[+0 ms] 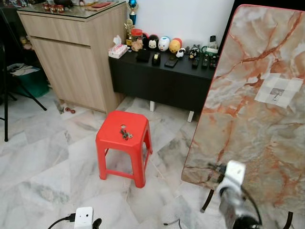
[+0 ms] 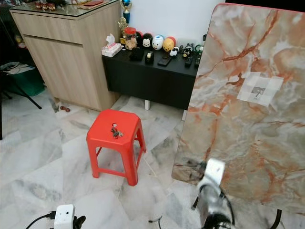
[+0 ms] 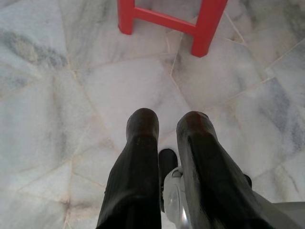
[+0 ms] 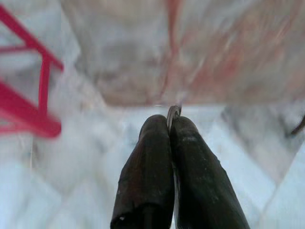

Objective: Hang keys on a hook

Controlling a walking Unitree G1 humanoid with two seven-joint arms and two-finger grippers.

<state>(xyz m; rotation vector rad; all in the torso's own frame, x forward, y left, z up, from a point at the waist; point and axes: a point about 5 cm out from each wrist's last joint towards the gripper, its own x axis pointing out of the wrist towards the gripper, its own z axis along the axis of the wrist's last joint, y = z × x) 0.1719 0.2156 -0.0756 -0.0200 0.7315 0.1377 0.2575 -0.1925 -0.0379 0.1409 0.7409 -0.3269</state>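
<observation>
A bunch of keys (image 1: pixel 125 133) lies on top of a red plastic stool (image 1: pixel 123 136) in the middle of the floor. To the right, a marble-patterned board (image 1: pixel 257 109) leans upright, with a small metal hook (image 1: pixel 276 95) on a pale square patch near its upper right. My right arm (image 1: pixel 232 191) is raised in front of the board's lower edge. In the right wrist view, my right gripper (image 4: pixel 170 119) is shut, pinching a thin metal ring (image 4: pixel 173 111) at its tips, facing the board. My left gripper (image 3: pixel 167 125) hangs low over the floor, slightly open and holding nothing.
A black low cabinet (image 1: pixel 162 81) with figurines and remotes stands against the back wall, beside a tall wooden cabinet (image 1: pixel 71 62). A tripod leg (image 1: pixel 5 105) is at the far left. The board's black legs (image 1: pixel 207 200) rest on the marble floor (image 1: pixel 43 162).
</observation>
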